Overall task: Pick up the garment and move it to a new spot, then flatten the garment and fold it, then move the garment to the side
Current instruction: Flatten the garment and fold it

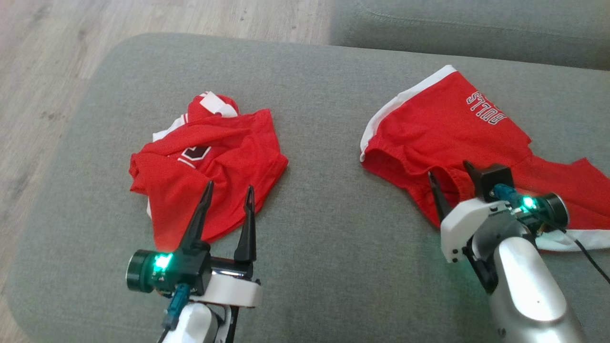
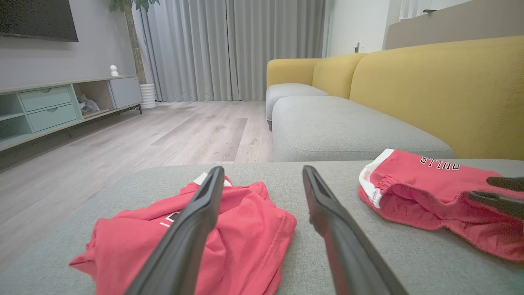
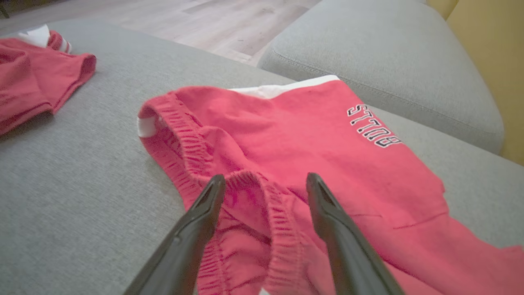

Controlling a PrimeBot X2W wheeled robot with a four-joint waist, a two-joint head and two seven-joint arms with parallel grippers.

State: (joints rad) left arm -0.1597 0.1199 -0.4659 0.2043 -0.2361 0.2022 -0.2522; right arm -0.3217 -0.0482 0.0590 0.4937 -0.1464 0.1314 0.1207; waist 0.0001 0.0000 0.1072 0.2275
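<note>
Two red garments lie well apart on the grey sofa seat. On the robot's left, a crumpled red jersey sits in a heap with white trim showing at its far edge. On the right, red shorts with a white side stripe and "BULLS" lettering lie spread out, the elastic waistband towards the robot. The left end effector hangs over the jersey's near edge, fingers wide apart and empty. The right end effector is equally wide open, one finger either side of a bunched stretch of waistband. I cannot tell whether its tips touch the cloth. Wooden floor shows past the seat's left side.
</note>
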